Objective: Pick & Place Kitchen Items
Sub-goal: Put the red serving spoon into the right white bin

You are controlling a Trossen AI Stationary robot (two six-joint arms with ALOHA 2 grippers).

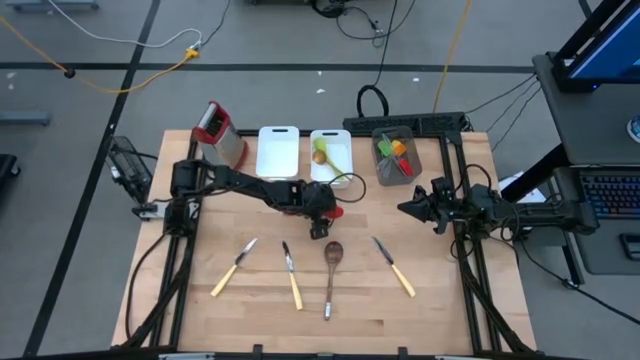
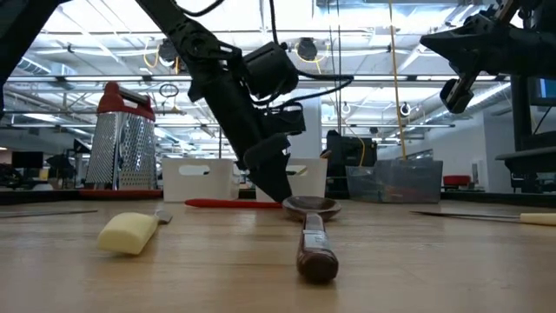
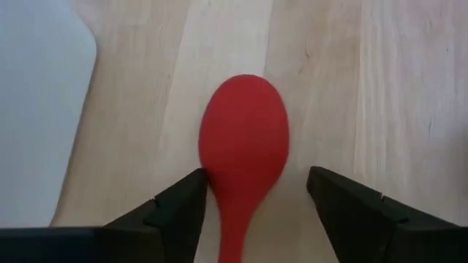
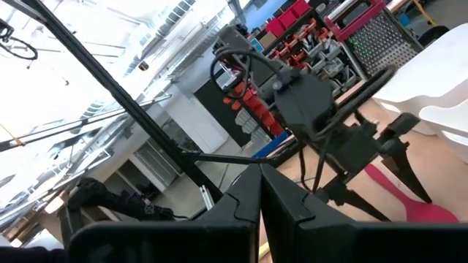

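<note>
The left gripper (image 3: pixel 256 201) is lowered over the red spoon (image 3: pixel 243 157) on the counter (image 3: pixel 365 88), fingers wide astride it, positioned for gripping. The right gripper's (image 4: pixel 259 191) fingers are closed, empty.

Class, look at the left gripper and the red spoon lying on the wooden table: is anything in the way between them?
Nothing visible. The left gripper is open, its fingers either side of the red silicone spoon on the wooden table; only bare wood shows around the bowl. The white rectangular tray sits off to one side.
</note>
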